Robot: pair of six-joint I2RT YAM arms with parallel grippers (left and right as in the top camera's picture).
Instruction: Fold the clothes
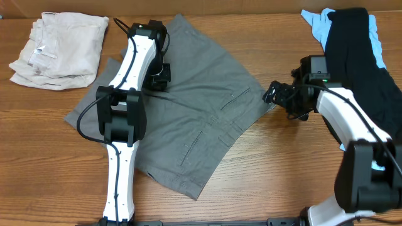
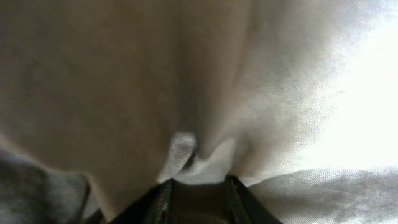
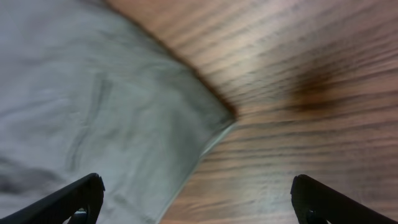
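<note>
The grey shorts (image 1: 201, 119) lie spread on the wooden table, back pockets up, one corner pointing right. My left gripper (image 1: 160, 78) sits on their upper left part. In the left wrist view its fingers (image 2: 199, 180) are slightly apart at a fold of the pale grey cloth (image 2: 124, 74), which fills the frame. My right gripper (image 1: 271, 94) is open at the shorts' right corner. In the right wrist view its fingers (image 3: 196, 183) straddle that corner's hem (image 3: 93, 93), with bare wood to the right.
A cream-beige garment (image 1: 59, 47) lies folded at the back left. A black garment (image 1: 361, 56) lies on a light-blue one (image 1: 317, 22) at the back right, just behind my right arm. Bare wood (image 1: 282, 163) shows at the front right.
</note>
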